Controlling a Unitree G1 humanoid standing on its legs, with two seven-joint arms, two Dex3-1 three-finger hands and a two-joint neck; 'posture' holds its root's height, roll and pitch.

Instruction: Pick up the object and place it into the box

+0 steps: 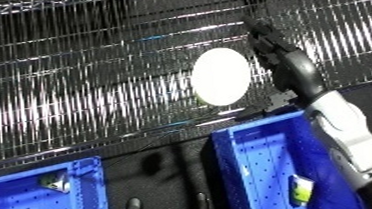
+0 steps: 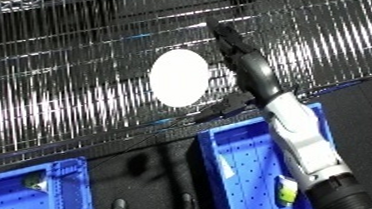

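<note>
A white round disc-like object (image 1: 220,75) stands on the wire shelf (image 1: 84,86), its flat face turned towards me. My right hand (image 1: 283,56) reaches up from the lower right, its fingers straight and lying along the object's right edge. The thumb seems to point in under the object's lower right, though contact is unclear. A blue bin (image 1: 255,160) sits directly below the object and the hand, with my white forearm (image 2: 299,138) crossing over it. My left hand does not show.
A second blue bin (image 1: 43,192) sits at the lower left with a small item inside. The right bin holds a yellow-green item (image 1: 299,189). Between the bins is a dark gap with two dark rounded shapes (image 1: 133,207) at the bottom edge.
</note>
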